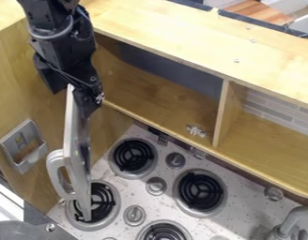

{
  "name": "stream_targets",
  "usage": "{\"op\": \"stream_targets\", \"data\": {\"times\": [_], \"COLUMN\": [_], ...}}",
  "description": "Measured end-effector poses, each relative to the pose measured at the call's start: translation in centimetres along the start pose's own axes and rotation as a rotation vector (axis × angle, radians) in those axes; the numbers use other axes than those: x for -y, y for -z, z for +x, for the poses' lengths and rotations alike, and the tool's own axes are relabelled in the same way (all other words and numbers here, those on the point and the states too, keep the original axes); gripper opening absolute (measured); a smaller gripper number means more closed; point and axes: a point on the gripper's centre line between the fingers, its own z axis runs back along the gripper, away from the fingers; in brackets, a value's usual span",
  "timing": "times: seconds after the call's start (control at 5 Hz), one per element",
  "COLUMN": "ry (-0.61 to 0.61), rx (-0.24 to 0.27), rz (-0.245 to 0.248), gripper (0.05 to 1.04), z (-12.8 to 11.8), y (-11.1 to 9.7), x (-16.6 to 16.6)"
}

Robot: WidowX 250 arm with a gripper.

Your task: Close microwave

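The microwave's door, a flat, light grey panel [73,136] with a dark inner side, stands open in front of you, jutting out from the pale wooden cabinet [181,50] over the stove. You see it nearly edge-on, its upper end by the cabinet and its lower end above the black coil burner at the lower left [101,201]. The thick, curved, light grey handle [55,169] sits on the left face of the door, near that lower end.

Your black two-finger tool [81,100] hangs down from the upper left, right at the upper end of the door and overlapping it in your view. You cannot tell whether the tool is wide or narrow, or whether it grips the panel.

To the right of the door, the speckled white stovetop [112,231] carries more black coil burners: one at the upper left [133,155], one further right [200,190] and one at the bottom edge of your view [164,233]. Round silver knobs [155,186] sit between them. A silver curved faucet [298,216] stands at the lower right. On the wooden wall [15,89] to your left you have a grey rectangular holder with a pocket [25,146], and a wooden upright divider [223,112] splits the cabinet
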Motion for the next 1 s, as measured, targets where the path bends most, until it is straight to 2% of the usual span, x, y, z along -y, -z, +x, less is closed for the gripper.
{"op": "stream_targets", "data": {"times": [0.2,0.4,0.8,1.0], "ry": [-0.003,0.039,0.143,0.191], "rx": [-0.013,-0.016,-0.032,-0.041], "rz": [-0.009,-0.071,-0.180,-0.184], "gripper": [0.998,0.998,0.998,0.998], "z": [-0.3,-0.8,-1.6,-1.7], "y": [0.3,0.3,0.4,1.1], "x": [0.2,0.4,-1.6,-2.8]}}
